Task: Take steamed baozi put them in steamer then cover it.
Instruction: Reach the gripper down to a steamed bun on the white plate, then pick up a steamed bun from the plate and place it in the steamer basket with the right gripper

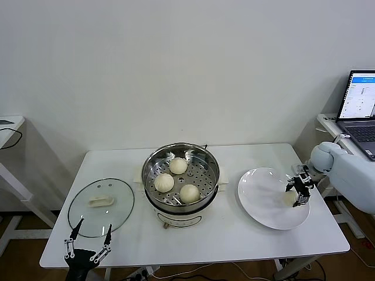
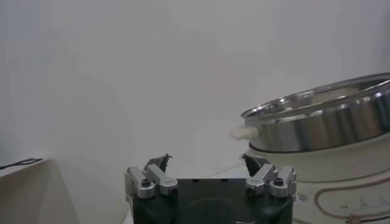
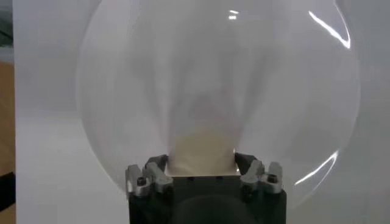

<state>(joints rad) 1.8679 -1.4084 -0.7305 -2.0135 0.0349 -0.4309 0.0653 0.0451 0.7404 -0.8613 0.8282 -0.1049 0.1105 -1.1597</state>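
Note:
The steel steamer [image 1: 153, 170] stands mid-table on its cream base and holds three baozi [image 1: 178, 165], [image 1: 164, 182], [image 1: 188, 192] on the perforated tray. The fourth baozi [image 1: 290, 198] is on the white plate [image 1: 263, 199] at the right. My right gripper [image 1: 297, 190] is down on the plate, its fingers still open on both sides of that baozi [image 3: 201, 152]. The glass cover [image 1: 101, 206] lies flat at the table's left. My left gripper [image 1: 88, 239] is open and empty at the front left edge, in front of the cover. The steamer's side also shows in the left wrist view [image 2: 323, 122].
A laptop [image 1: 358, 111] stands on a side table at the far right. Another table edge [image 1: 9, 126] is at the far left. A bare tabletop strip [image 1: 234, 240] runs along the front.

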